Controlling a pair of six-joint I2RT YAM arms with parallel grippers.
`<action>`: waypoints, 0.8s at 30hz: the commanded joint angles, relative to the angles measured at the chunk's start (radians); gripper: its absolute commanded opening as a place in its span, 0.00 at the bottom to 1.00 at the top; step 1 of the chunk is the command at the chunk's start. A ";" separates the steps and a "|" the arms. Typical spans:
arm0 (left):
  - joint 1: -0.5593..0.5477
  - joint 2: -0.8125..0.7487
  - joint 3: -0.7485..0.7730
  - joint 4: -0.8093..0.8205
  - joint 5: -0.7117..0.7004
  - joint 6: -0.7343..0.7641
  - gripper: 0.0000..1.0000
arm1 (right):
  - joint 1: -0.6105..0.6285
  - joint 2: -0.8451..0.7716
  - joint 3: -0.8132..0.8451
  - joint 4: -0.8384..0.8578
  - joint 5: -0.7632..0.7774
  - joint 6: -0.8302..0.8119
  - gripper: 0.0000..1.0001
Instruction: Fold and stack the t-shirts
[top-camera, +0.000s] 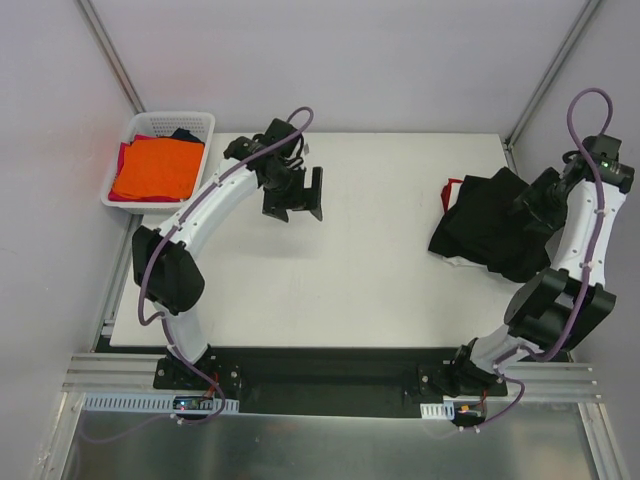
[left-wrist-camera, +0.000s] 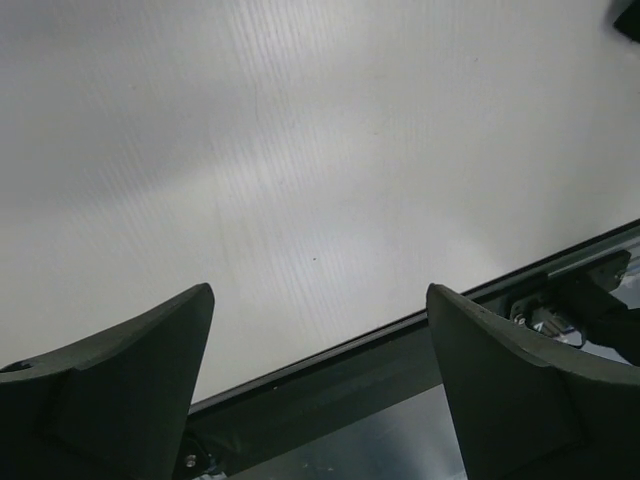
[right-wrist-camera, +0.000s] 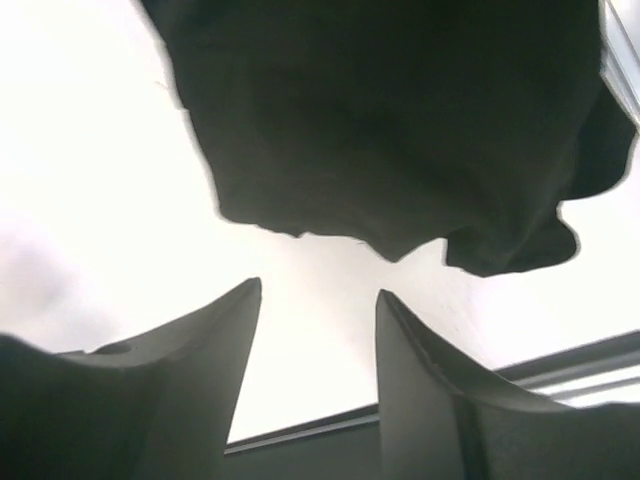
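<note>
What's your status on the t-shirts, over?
Left hand open, empty, over table. Right hand open, not gripping, at crumpled black t-shirt heap. Orange t-shirt lies in white basket. Nothing blocking.

No writing, label or number can be read anywhere (the black shirt (top-camera: 488, 225) shows none).

top: overhead, whole table (top-camera: 350, 290) | left wrist: well above table | right wrist: near black t-shirts (right-wrist-camera: 400, 120), shared with top
</note>
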 joint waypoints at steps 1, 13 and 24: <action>0.035 0.002 0.038 -0.057 0.016 -0.063 0.88 | 0.006 -0.112 -0.012 0.051 -0.201 -0.004 0.54; 0.164 -0.071 -0.071 -0.002 -0.074 -0.106 0.89 | 0.328 -0.210 -0.265 0.383 -0.629 0.145 0.76; 0.164 -0.128 -0.141 0.000 -0.071 -0.138 0.89 | 0.623 -0.160 -0.242 0.115 -0.522 -0.048 0.96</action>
